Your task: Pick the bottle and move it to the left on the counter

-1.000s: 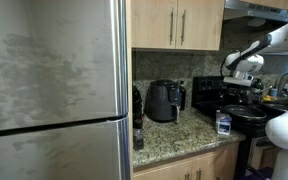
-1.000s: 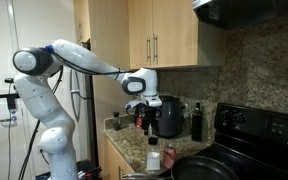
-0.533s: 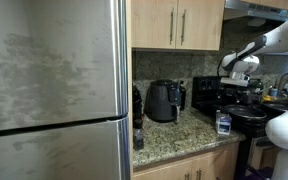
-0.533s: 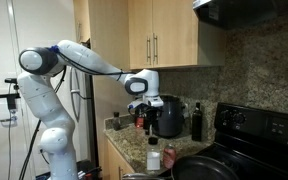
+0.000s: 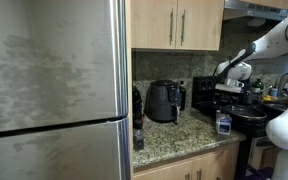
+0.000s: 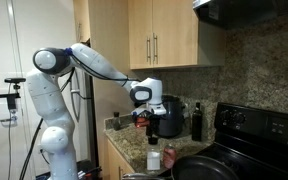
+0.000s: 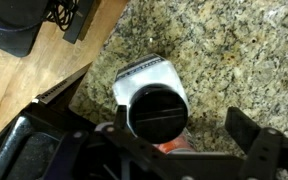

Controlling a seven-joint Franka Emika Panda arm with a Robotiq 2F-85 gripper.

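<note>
The bottle [image 5: 223, 122] is small and white with a blue label. It stands upright near the front edge of the granite counter [image 5: 179, 135], next to the stove. It also shows in the other exterior view [image 6: 154, 159]. In the wrist view I look straight down on its dark round cap [image 7: 156, 108]. My gripper [image 7: 182, 126] is open and empty above it, with the bottle nearer one finger than the other [image 7: 250, 130]. In both exterior views the gripper [image 5: 227, 95] [image 6: 149, 112] hangs just above the bottle. A reddish patch [image 7: 169, 146] shows just below the cap.
A black air fryer [image 5: 164, 100] stands at the back of the counter. A slim dark bottle [image 6: 196, 120] is by the backsplash. The black stove [image 5: 210, 92] carries a dark pan [image 5: 249, 115]. A steel fridge [image 5: 54, 90] fills one side, with cabinets [image 5: 179, 22] overhead.
The gripper has come down and moved across toward the bottle, and now hangs over it. The bottle has not moved.
</note>
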